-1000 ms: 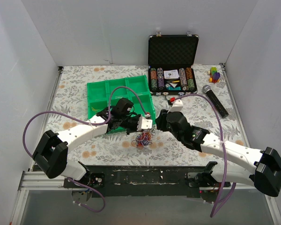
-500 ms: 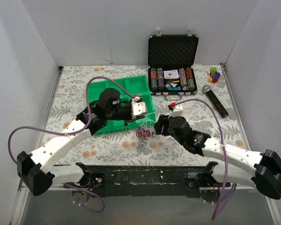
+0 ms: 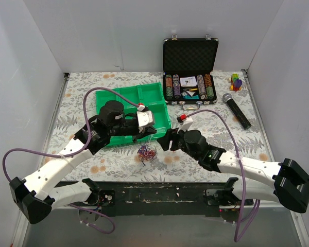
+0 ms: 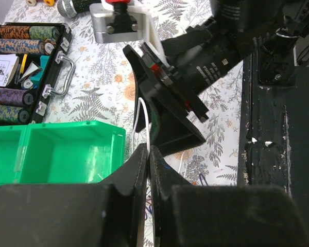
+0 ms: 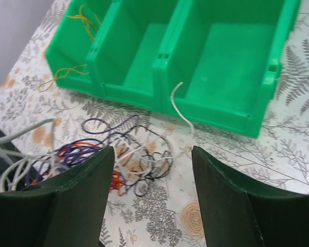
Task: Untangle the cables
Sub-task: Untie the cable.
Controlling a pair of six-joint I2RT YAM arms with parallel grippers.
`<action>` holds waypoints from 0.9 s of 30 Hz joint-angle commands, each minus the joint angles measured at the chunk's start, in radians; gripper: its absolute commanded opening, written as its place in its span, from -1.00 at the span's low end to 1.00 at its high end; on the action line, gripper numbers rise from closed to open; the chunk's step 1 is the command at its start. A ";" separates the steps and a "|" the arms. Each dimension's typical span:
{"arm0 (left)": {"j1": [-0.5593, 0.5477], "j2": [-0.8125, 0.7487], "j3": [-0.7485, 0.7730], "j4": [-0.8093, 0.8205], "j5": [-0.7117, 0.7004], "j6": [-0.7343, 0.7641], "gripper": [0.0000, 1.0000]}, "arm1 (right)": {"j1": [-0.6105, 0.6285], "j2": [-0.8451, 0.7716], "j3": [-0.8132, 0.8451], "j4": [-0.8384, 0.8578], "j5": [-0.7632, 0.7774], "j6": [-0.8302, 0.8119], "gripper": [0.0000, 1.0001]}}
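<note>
The cables (image 3: pixel 147 153) lie in a tangle of red, blue, black and white wires on the floral table, just in front of the green tray (image 3: pixel 113 99). My left gripper (image 3: pixel 150 131) is above the tray's near right corner. In the left wrist view it (image 4: pixel 148 152) is shut on a white cable (image 4: pixel 143 112) that runs down toward the tangle. My right gripper (image 3: pixel 162 140) is open and empty just right of the tangle. In the right wrist view it (image 5: pixel 152 154) frames the tangle (image 5: pixel 129 159), and the white cable (image 5: pixel 179 107) rises across the tray wall (image 5: pixel 216 110).
Loose orange wires (image 5: pixel 82 15) lie in and beside the tray's left compartment. An open poker chip case (image 3: pixel 189 67), a microphone (image 3: pixel 236 110) and a small coloured toy (image 3: pixel 236 82) sit at the back right. Grey walls close three sides.
My left gripper has risen over the tray, shut on the white cable. The tangle has slid left. My right gripper has followed to the left.
</note>
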 commanded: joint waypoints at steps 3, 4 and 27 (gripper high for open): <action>-0.003 0.000 -0.012 0.078 -0.013 -0.041 -1.00 | 0.053 -0.078 -0.134 0.249 -0.099 -0.090 0.40; -0.003 0.001 -0.011 0.084 -0.014 -0.043 -1.00 | 0.055 -0.093 -0.155 0.269 -0.109 -0.098 0.40; -0.003 0.032 0.054 0.081 -0.002 -0.066 -1.00 | 0.268 0.093 -0.023 0.367 0.029 -0.477 0.50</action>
